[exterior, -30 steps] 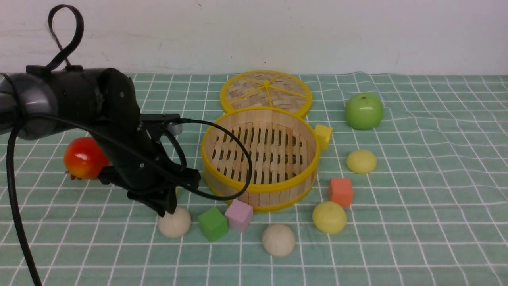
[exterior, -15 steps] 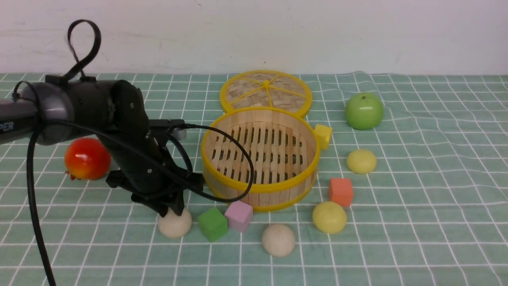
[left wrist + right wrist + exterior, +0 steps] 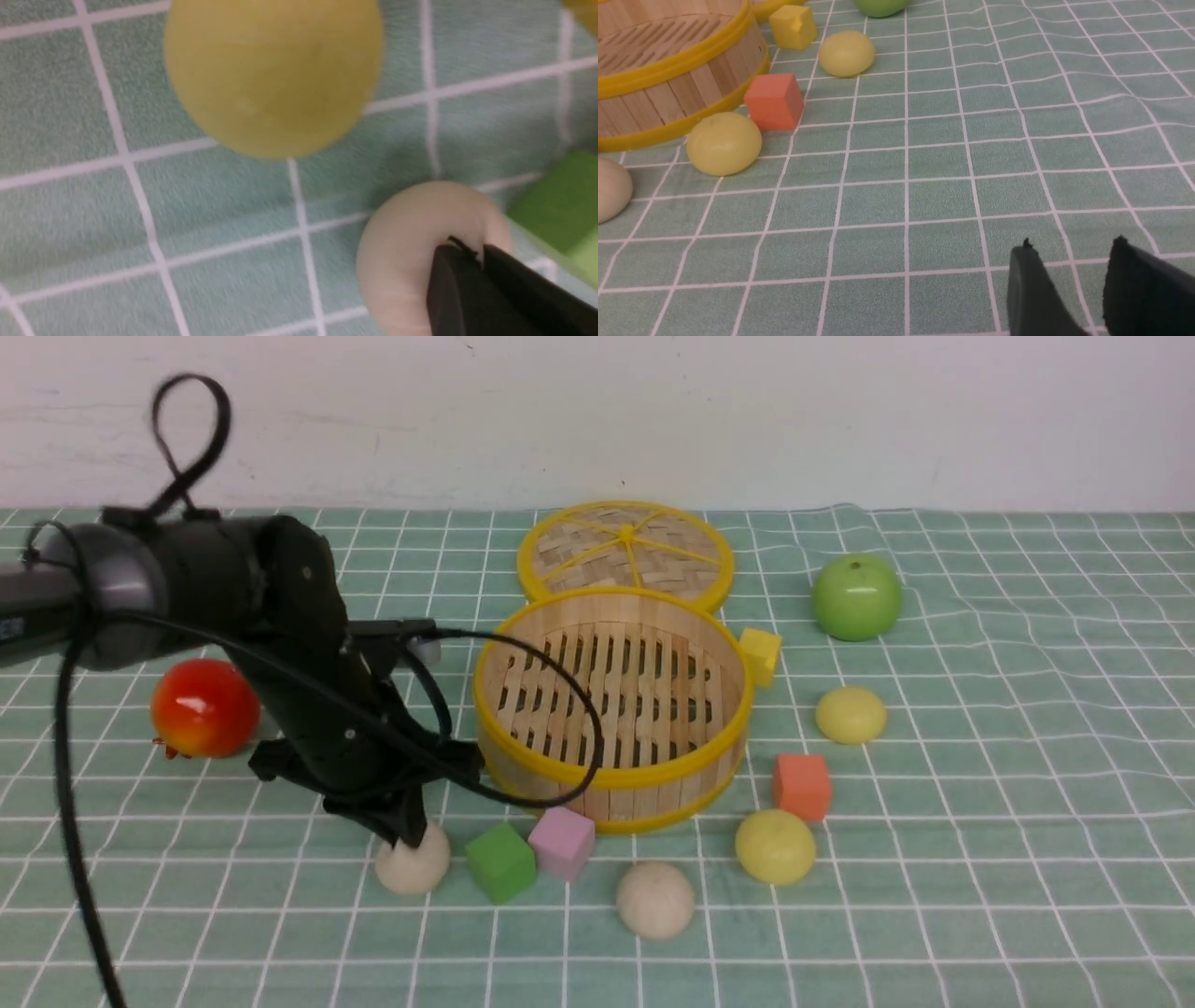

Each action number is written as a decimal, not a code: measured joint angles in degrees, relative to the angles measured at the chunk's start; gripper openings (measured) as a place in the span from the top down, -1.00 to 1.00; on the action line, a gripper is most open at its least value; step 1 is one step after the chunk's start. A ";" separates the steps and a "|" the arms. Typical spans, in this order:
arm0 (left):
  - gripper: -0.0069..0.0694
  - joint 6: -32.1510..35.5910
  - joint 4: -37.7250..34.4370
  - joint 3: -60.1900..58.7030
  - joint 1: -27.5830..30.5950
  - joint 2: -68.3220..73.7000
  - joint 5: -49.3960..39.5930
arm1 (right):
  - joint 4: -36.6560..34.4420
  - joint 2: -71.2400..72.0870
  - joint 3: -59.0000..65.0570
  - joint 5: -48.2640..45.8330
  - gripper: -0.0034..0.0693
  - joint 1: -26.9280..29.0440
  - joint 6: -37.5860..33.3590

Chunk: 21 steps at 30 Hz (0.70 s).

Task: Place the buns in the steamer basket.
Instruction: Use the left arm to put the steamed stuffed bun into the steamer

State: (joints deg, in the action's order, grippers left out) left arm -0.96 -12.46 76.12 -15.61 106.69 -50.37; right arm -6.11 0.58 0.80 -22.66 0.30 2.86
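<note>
The nearest off-white bun [image 3: 412,870] sits on the cloth-covered bench [image 3: 980,896], in front of the steamer basket [image 3: 611,775] and to its left. The basket holds no bun yet. The left end effector [image 3: 409,837] rests on the crown of this bun with its fingers [image 3: 453,289] pressed together and a pinch of the soft top between them, so it grips the dome rather than just touches it.

I judge the first pick to be the step in hand, the grip just made and the lift still to come. The next move calls for keeping the fingers closed on the bun (it is smooth and rounded, so a shallow pinch may slip), then lifting over the yellow rim close by.

A second off-white bun [image 3: 655,899], a near yellow bun [image 3: 775,846] beside the orange cube [image 3: 801,786] and a far yellow bun [image 3: 850,714] lie to the right of the basket. The right end effector [image 3: 1071,254] hovers low over bare cloth, well apart from them, fingers parted and empty.

A third yellow bun [image 3: 273,74] shows only in the left wrist view, blurred. In the front view the left arm covers it. The green cube [image 3: 501,863] is cut off at the edge of that wrist view, and the right arm does not appear in the front view at all. How firmly the closed tips hold the bun, I cannot tell.
</note>
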 joint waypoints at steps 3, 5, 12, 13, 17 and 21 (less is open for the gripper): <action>0.85 0.96 -1.16 1.87 -1.49 -5.62 -0.21 | 0.00 0.00 0.00 0.00 0.25 0.00 0.00; 0.85 0.96 -1.54 3.25 -2.51 -7.10 0.43 | 0.00 0.00 0.00 0.00 0.25 0.00 0.00; 0.85 6.29 -4.62 11.36 -9.05 -5.25 7.12 | -0.05 0.00 0.00 0.00 0.25 0.00 0.00; 0.85 6.46 -4.51 12.71 -9.55 -2.71 7.75 | -0.05 0.00 0.00 0.00 0.25 0.00 0.00; 0.85 6.46 -3.08 14.31 -9.62 2.77 8.38 | -0.05 0.00 0.00 0.00 0.25 0.00 0.00; 0.83 6.23 -1.30 14.87 -9.24 8.28 11.94 | -0.05 0.00 0.00 0.00 0.25 0.00 0.00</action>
State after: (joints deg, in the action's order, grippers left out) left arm 5.27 -13.77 90.99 -24.85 114.97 -38.43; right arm -6.16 0.58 0.80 -22.66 0.30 2.86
